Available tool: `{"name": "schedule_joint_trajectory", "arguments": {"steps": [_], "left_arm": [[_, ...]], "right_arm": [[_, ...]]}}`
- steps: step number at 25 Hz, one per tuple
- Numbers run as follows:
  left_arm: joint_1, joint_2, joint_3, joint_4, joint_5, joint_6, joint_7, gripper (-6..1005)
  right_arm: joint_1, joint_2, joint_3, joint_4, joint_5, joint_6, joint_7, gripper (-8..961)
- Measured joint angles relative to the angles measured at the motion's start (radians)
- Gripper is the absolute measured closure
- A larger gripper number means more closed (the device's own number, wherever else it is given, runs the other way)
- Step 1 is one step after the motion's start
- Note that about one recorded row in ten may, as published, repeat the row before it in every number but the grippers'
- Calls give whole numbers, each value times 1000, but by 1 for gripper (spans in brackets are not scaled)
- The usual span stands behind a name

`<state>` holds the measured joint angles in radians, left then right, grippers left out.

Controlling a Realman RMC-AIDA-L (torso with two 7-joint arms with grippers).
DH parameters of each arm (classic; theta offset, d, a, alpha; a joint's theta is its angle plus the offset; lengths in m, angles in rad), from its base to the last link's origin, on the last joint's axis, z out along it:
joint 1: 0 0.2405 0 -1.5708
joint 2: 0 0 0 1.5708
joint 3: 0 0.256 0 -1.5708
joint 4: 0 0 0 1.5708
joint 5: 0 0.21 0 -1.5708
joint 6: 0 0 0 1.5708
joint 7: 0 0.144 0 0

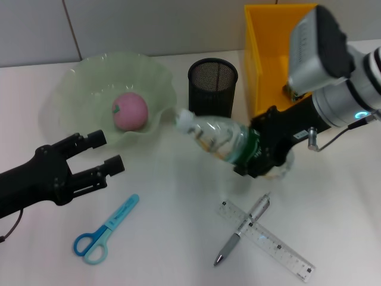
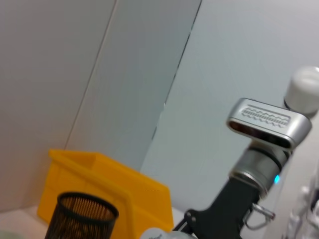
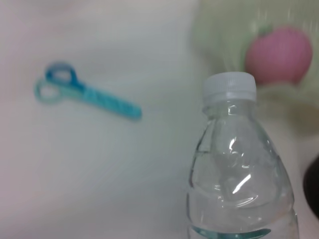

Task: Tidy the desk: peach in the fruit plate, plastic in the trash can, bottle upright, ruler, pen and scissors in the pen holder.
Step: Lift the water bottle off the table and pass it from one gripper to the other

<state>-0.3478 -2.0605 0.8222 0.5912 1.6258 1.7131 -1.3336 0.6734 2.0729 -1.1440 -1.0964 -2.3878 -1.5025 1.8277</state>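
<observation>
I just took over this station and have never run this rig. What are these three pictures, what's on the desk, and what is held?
It is a two-armed robot with a gripper on each arm. The head view looks down from the robot's head at the desk; the other two pictures come from cameras on the wrists.

The right gripper is shut on a bottle, tilted, its cap toward the plate. The left gripper is open, holding nothing, near the plate, which already has the peach in it.

On the desk lie scissors and a pen crossing a ruler. At the back stand a black mesh pen holder and a yellow bin.

The right wrist view shows the bottle close up; the left wrist view looks at the right arm.
</observation>
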Motion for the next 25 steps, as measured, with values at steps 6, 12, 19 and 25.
{"name": "schedule_joint_trajectory", "arguments": {"steps": [6, 12, 19, 25], "left_arm": [[-8, -2, 0, -78, -105, 9, 10, 213], [-38, -8, 6, -137, -142, 32, 11, 214], [-77, -11, 3, -223, -175, 38, 53, 215], [-105, -12, 8, -239, -197, 41, 85, 215]], "right_arm": [[-87, 5, 52, 44, 322, 9, -134, 187], [-124, 5, 49, 143, 532, 5, -234, 187], [-140, 6, 39, 287, 687, -32, -331, 187], [-119, 8, 36, 367, 698, -56, -366, 187]]}}
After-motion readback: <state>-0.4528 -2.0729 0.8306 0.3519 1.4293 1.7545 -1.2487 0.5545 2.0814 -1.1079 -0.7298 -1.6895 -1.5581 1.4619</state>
